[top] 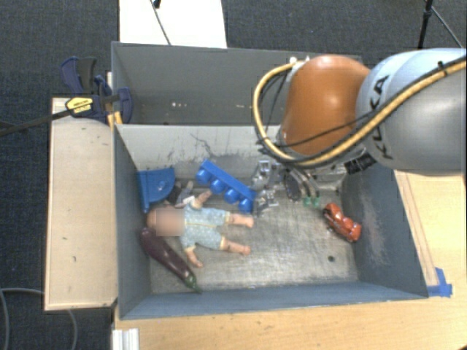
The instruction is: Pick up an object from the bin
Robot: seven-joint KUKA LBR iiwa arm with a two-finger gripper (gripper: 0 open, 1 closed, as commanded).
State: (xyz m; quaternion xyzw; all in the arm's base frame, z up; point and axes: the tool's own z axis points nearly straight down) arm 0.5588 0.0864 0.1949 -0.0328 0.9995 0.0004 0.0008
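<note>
The doll's face (165, 222) was blurred. The big orange cover (325, 104) on the arm hid the top of the gripper (265, 194) and a piece of the bin's back wall (190, 86). The grey arm (430, 115) ran off the right edge. It was hard to tell if the blue toy brick (222, 182) touched the gripper. A small green thing (312, 202) poked out from under the wrist, too small to name. So was a dark speck (330, 257) on the floor.
</note>
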